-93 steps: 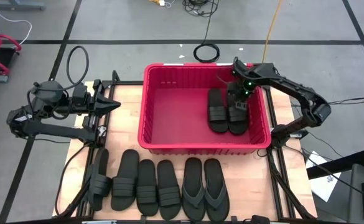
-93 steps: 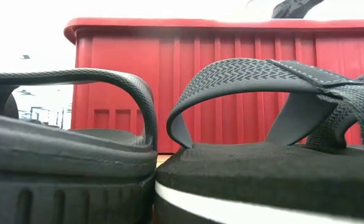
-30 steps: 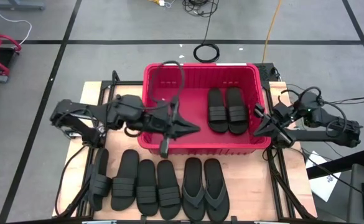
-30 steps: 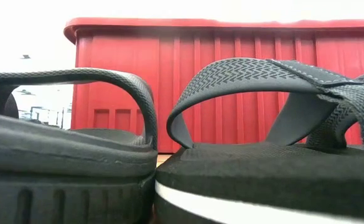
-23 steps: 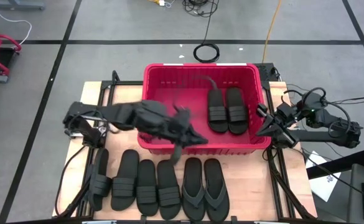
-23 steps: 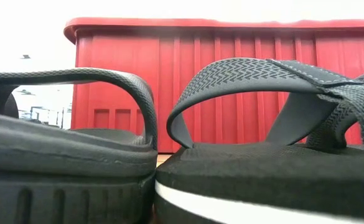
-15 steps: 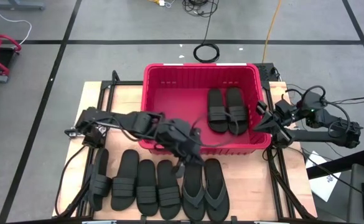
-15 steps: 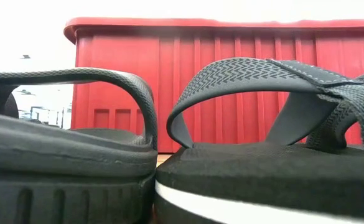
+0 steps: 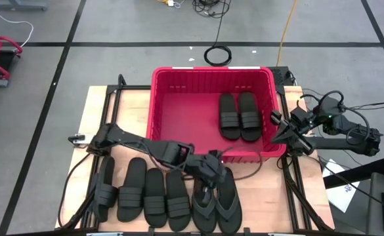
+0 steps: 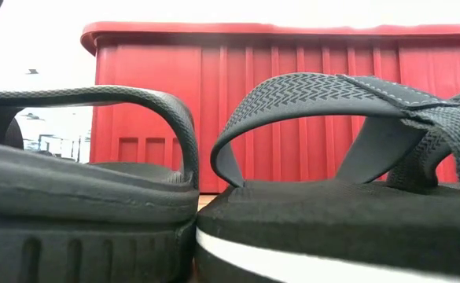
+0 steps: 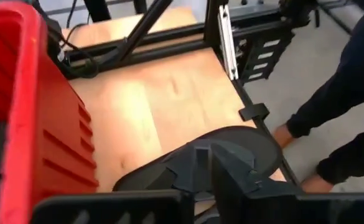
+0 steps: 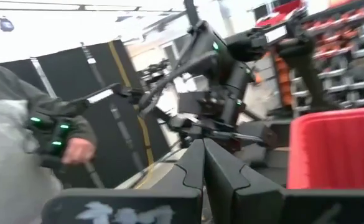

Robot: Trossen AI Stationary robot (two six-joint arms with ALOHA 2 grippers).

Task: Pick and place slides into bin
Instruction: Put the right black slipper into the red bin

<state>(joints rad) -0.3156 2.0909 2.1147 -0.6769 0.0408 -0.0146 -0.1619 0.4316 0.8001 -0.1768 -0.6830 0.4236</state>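
Reaching with my left pincer (image 9: 211, 172) over the thong sandal (image 9: 203, 196) (long axis toward the bin (image 9: 153, 111)); opening indeterminate; right pincer (image 9: 276, 133) closed.

The bin (image 9: 178, 111) sits at the middle of the tabletop (image 9: 126, 115), toward its far edge, with two slides (image 9: 239, 115) side by side in its right half. In front of the bin, six more sandals (image 9: 162, 196) lie in a row along the near edge. The left pincer (image 9: 211, 172) is above the thong pair (image 9: 216, 200) at the row's right end. The right pincer (image 9: 275, 128) waits just outside the bin's right wall.
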